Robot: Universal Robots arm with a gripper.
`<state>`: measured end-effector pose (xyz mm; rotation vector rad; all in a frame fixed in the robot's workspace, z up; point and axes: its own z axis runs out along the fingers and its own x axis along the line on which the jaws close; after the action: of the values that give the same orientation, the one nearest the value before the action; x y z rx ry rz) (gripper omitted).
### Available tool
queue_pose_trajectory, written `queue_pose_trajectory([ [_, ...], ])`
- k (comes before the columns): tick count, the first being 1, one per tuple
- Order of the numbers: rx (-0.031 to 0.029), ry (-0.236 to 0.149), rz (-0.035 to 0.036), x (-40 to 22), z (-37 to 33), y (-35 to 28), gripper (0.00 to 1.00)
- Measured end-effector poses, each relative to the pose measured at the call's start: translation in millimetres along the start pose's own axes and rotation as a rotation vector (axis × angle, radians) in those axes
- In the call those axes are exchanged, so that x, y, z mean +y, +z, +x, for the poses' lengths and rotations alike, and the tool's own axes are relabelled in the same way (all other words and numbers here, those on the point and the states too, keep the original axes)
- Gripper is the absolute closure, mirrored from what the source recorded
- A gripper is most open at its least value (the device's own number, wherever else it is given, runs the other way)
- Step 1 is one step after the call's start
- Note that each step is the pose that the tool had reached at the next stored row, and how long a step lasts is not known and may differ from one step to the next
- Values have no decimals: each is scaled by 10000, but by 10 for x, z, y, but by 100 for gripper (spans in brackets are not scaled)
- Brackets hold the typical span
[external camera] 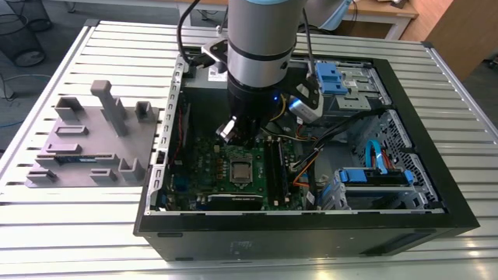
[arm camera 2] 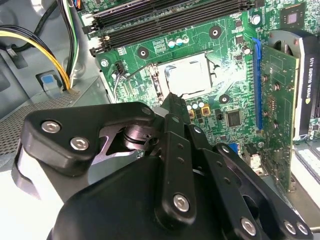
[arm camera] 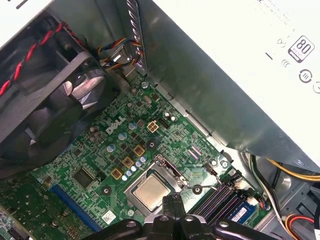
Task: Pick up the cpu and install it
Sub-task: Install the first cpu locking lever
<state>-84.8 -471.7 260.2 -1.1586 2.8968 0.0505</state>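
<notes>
Black linkage of the hand [arm camera 2: 172, 107] fills the near part of the second wrist view, its fingers drawn narrow to a tip with nothing between them, poised just above the board [arm camera 2: 240, 95]. Just past that tip lies the cpu [arm camera 2: 189, 75], flat in its socket with the silver top showing; the first wrist view shows it the same way, cpu [arm camera: 151, 192] seated inside the metal frame [arm camera: 165, 167]. By its look it is light, stiff and thin, with a smooth top that could slip, and I judge it fragile underneath, so only the thin outer rim is safe to take hold of.

Room is tight: the memory slots [arm camera 2: 165, 20] run just beside the socket on one side, the graphics card [arm camera 2: 280, 110] stands up on another, and the fan [arm camera: 55, 115] and power supply [arm camera: 235, 75] rise close behind. Farther out, in the exterior view, the arm [external camera: 260, 64] reaches down into the open case [external camera: 435, 192], whose walls fence the board, while the grey fixture [external camera: 93, 146] sits apart on the slatted desk [external camera: 46, 233].
</notes>
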Motion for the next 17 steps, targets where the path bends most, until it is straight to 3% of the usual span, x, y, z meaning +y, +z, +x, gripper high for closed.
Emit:
queue_pose_trajectory([
  [9,-7,-1,-8,0,-3,-5,89],
  [17,-24,1,-27,-26,-48,6,89],
])
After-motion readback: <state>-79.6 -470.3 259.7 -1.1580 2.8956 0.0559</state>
